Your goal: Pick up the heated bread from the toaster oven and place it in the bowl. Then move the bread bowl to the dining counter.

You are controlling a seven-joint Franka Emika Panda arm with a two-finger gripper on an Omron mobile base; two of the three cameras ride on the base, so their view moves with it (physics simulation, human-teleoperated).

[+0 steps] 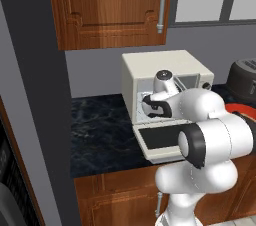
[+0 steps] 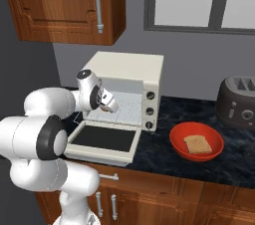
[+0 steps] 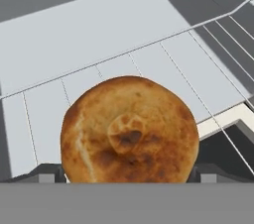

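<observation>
A: Largest first: the counter (image 2: 199, 167), black marbled, carries the toaster oven (image 2: 130, 72) toward its left end, door (image 2: 103, 139) dropped flat over the front edge. What is cut off?

B: In the left base view the arm's white body hides most of the oven's (image 1: 165, 65) opening and all but a red sliver of the bowl (image 1: 240, 108). The dark appliance (image 1: 245, 77) is cropped at the right edge.

A: And the right base view?

B: It shows the bowl (image 2: 175, 142) whole, near the counter's front edge, right of the oven, with a square toast slice (image 2: 197, 144) lying in it.

A: The gripper (image 2: 107, 107)?

B: Inside the oven mouth, fingers spread wide. The hand view shows the heated bread (image 3: 130, 129) on the wire rack (image 3: 188, 54) between the fingertips (image 3: 47, 176); contact cannot be judged, as the bun's lower edge is hidden.
</observation>
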